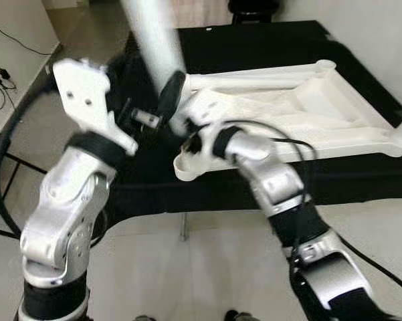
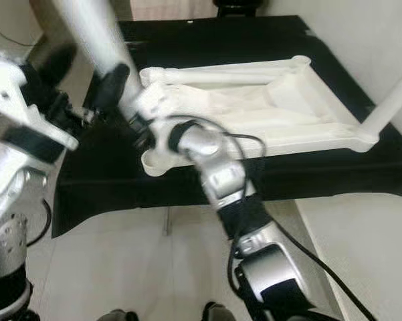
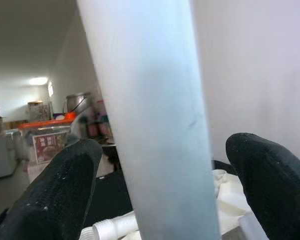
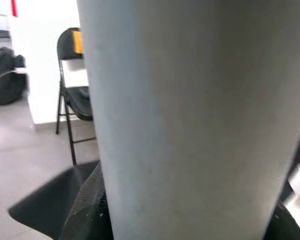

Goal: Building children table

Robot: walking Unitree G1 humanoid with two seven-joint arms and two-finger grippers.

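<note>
Left eye view: a white plastic table frame lies upside down on a black table, its near corner socket hanging just over the table's front edge. A pale grey table leg rises steeply from that corner region, tilted away and to the robot's left, its top cut off by the picture edge. Another leg is already fitted at the frame's near right corner and stands up.

The left gripper reaches in from the left at the lower part of the tilted leg. In the left wrist view the leg stands between the two black fingers, with a gap visible on each side, so the fingers are spread and not pressing on it.

The right gripper comes up from the right, at the leg just above the frame's corner. In the right wrist view the leg runs right through the fingers, which hug its sides: clenched on it.

A black folding chair stands in the room behind.
</note>
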